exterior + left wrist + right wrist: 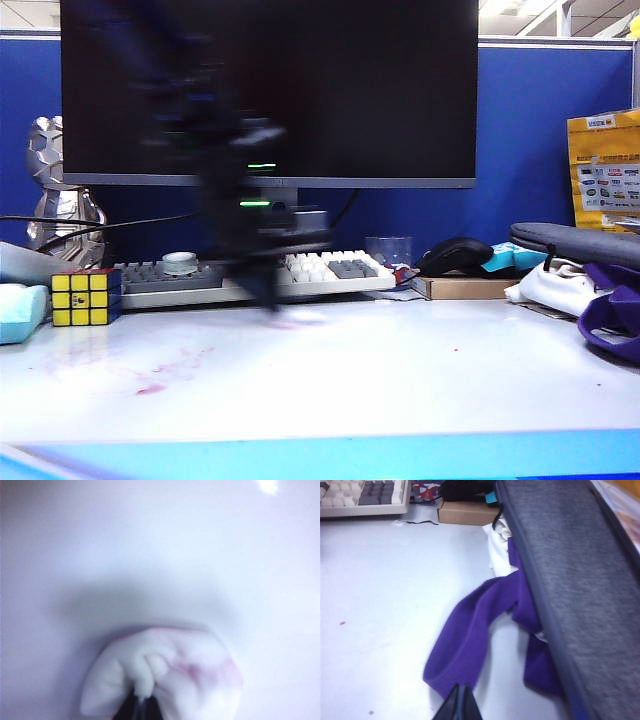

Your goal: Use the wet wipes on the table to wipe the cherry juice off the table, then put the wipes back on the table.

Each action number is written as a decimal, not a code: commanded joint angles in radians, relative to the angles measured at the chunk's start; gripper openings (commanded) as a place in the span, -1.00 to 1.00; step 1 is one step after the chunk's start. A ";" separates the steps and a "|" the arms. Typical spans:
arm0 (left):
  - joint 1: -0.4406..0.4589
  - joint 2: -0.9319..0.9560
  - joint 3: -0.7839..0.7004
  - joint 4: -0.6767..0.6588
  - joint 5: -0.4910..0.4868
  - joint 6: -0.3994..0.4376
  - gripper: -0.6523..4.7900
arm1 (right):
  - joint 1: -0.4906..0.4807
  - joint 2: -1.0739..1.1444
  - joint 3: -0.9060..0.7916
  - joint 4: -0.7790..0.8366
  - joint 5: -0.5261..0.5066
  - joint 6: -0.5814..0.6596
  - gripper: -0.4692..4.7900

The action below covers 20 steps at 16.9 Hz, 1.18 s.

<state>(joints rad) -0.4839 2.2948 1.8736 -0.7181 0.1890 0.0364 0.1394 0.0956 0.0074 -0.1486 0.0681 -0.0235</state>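
My left gripper (141,702) is shut on the wet wipes (190,675), a crumpled white sheet with pink stains, held against the white table (150,555). In the exterior view the left arm is a dark blur in front of the keyboard, and the wet wipes (295,318) show as a pale smudge at its tip. Cherry juice (150,385) lies in reddish-pink smears at the front left of the table (400,390), apart from the wipes. One red speck (342,623) shows in the right wrist view. My right gripper (461,697) is shut and empty, beside a purple strap (470,625).
A Rubik's cube (85,297) and a keyboard (170,275) stand behind the smears, under a monitor (270,90). At the right are a mouse (455,255), a cardboard box (465,287), a grey case (580,243) and a white cloth (555,288) with purple straps.
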 commanded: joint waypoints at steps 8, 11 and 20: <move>0.184 0.083 0.150 -0.436 -0.299 0.014 -0.78 | 0.000 -0.001 -0.002 0.011 0.004 0.001 -0.82; 0.188 0.071 0.145 -0.541 -0.254 0.038 -0.78 | 0.000 -0.001 -0.002 0.011 0.004 0.001 -0.82; 0.018 0.003 0.144 -0.527 -0.176 0.026 -0.78 | 0.000 -0.001 -0.002 0.011 0.004 0.001 -0.82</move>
<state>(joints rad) -0.4831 2.3016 2.0190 -1.2320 0.0296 0.0681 0.1394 0.0956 0.0074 -0.1486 0.0696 -0.0235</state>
